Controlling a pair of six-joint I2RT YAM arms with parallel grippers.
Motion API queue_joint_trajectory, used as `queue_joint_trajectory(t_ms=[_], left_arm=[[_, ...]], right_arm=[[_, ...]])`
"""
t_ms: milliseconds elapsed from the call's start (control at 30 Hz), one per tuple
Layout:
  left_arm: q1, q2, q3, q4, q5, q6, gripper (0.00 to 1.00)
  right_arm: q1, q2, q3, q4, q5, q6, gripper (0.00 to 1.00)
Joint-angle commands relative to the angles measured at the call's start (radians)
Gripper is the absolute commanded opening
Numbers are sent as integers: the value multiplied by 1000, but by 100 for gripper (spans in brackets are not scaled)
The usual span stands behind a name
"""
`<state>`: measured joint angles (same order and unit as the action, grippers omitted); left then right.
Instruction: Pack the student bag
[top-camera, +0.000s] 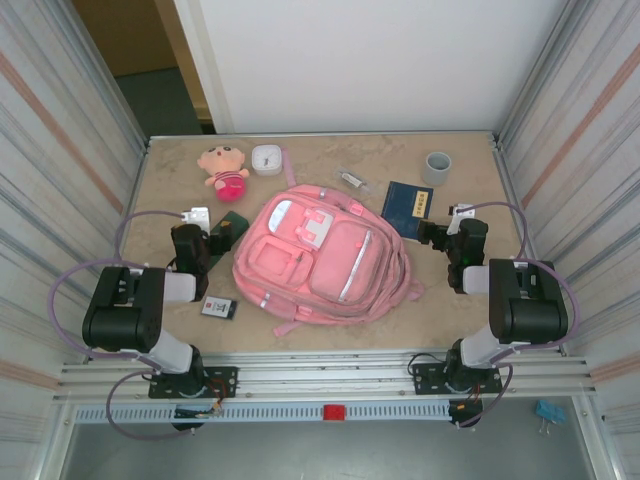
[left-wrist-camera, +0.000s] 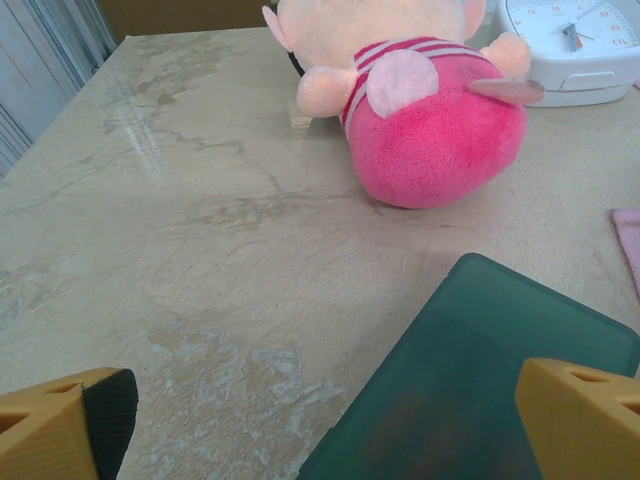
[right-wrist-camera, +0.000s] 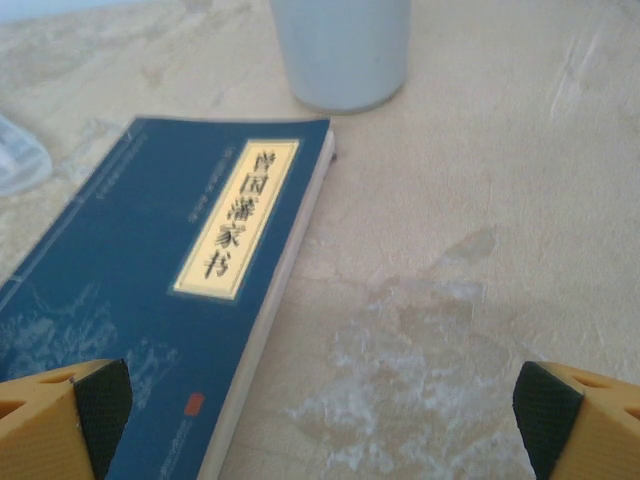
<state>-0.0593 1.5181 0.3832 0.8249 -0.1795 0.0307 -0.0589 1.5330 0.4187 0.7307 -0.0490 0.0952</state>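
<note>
The student bag (top-camera: 320, 262), a large pink backpack with white-trimmed pockets, lies flat in the middle of the table, zipped as far as I can tell. My left gripper (top-camera: 207, 240) stands open just left of it, low over the table (left-wrist-camera: 200, 250); its jaws (left-wrist-camera: 325, 430) are wide apart with nothing between them, and the right finger (left-wrist-camera: 585, 420) hangs over a dark green case (left-wrist-camera: 480, 380). My right gripper (top-camera: 433, 232) is open to the right of the bag, with its jaws (right-wrist-camera: 320, 420) empty beside a blue book (right-wrist-camera: 160, 290).
A pink plush doll (top-camera: 225, 170) and a white clock (top-camera: 266, 158) sit at the back left. A clear item (top-camera: 352, 180), the blue book (top-camera: 407, 203) and a grey cup (top-camera: 437, 167) lie at the back right. A small card (top-camera: 218, 307) lies near the left arm.
</note>
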Motion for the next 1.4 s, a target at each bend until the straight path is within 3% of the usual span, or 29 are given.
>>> queue_joint_trajectory(t_ms=[0,33,100,267,367,500,633,733,967,1067,1367], left_arm=[[-35,-73,-16,20,-38,46,99],[-74,-117,-8,-27,-102,68,99],[-119,-237,53,-244,-120,75,99],[-136,-440,331,-887,-48,-237,91],[-170,-513,438,-1091,63,-383,85],[-247,-570,469,-1222,219,-510,82],[-329,-606,387,-1292,279,-611,76],[-393,-633,265,-1287,272,-677,74],[-451,-580,34,-1056,279,-800,71],[-451,-517,29,-985,246,-802,71],[-394,-235,178,-838,203,-688,72]], right_arm=[[9,-99,121,-237,12,-14,99],[10,-144,182,-368,15,2,99],[12,-219,326,-629,-19,28,99],[78,-235,776,-1221,-63,54,99],[195,-234,924,-1364,-20,60,99],[385,-233,934,-1389,-85,73,99],[498,-198,800,-1317,-124,139,100],[525,-136,692,-1258,-136,213,93],[594,11,451,-1058,-124,362,86],[635,14,371,-992,-159,435,83],[854,-72,262,-883,-112,687,83]])
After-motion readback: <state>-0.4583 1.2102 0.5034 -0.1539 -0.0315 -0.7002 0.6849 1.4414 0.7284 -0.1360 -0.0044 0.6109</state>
